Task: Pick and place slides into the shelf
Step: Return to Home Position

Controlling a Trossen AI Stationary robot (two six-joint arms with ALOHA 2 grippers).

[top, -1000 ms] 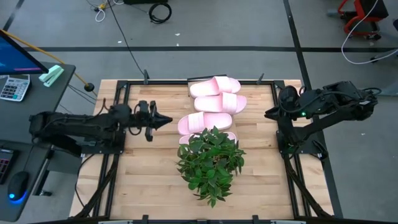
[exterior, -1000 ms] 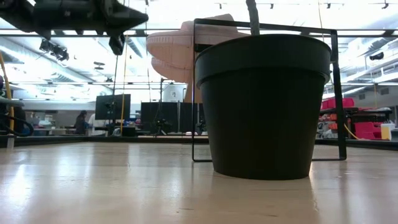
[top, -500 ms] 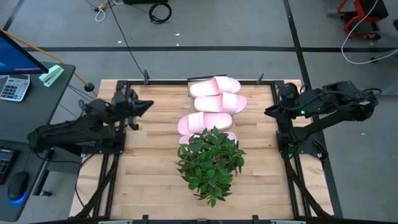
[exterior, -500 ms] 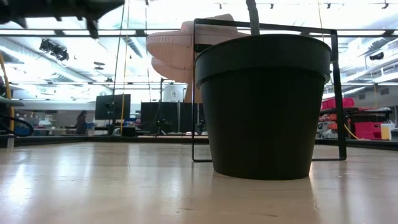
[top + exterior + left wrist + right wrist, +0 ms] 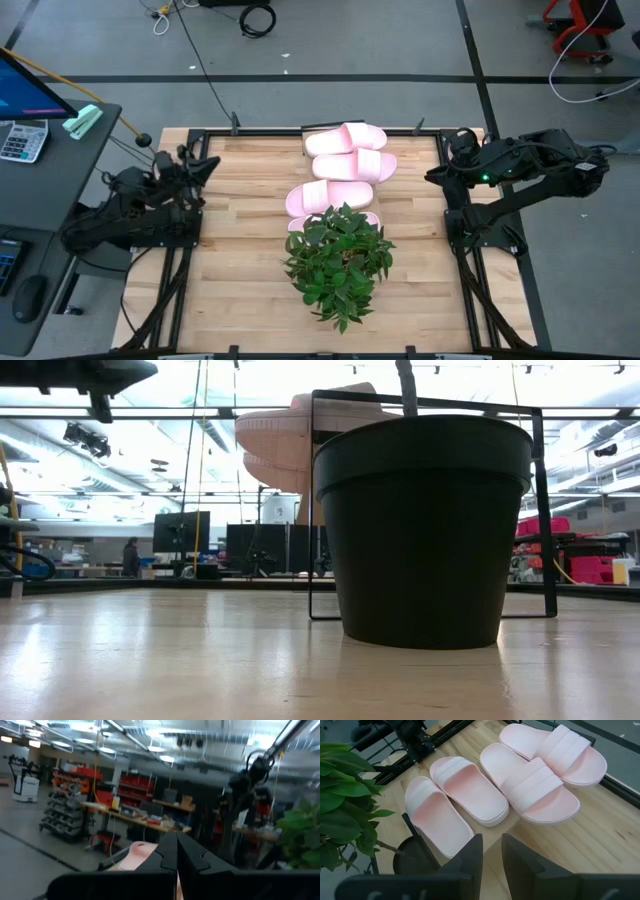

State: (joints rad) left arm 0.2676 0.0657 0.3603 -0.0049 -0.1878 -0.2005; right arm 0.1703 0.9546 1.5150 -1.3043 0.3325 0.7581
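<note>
From above, four pale pink foam slides [image 5: 347,165] lie crosswise in a single file that runs from the middle of the far edge of the pale butcher-block table [image 5: 240,260] towards its centre. The nearest one is partly hidden under the leaves of a green potted plant [image 5: 338,262]. The left gripper [image 5: 205,162] hangs over the table's left edge near the far corner. The right gripper [image 5: 434,181] hangs over the right edge, and both are well apart from the slides.

At table height, a black plastic flowerpot [image 5: 425,530] fills the middle. Behind it the slides [image 5: 285,440] rest raised off the table on the shelf, whose thin black frame [image 5: 311,510] stands upright. A person [image 5: 131,555] stands far off in the room.

The left wrist view shows the left gripper [image 5: 176,854] with its fingertips pressed together, holding nothing, and a bit of pink slide [image 5: 137,854] beyond.

The right wrist view shows the right gripper [image 5: 492,845] with a narrow gap between its fingers, empty, above all four slides [image 5: 530,785] lying side by side.
</note>
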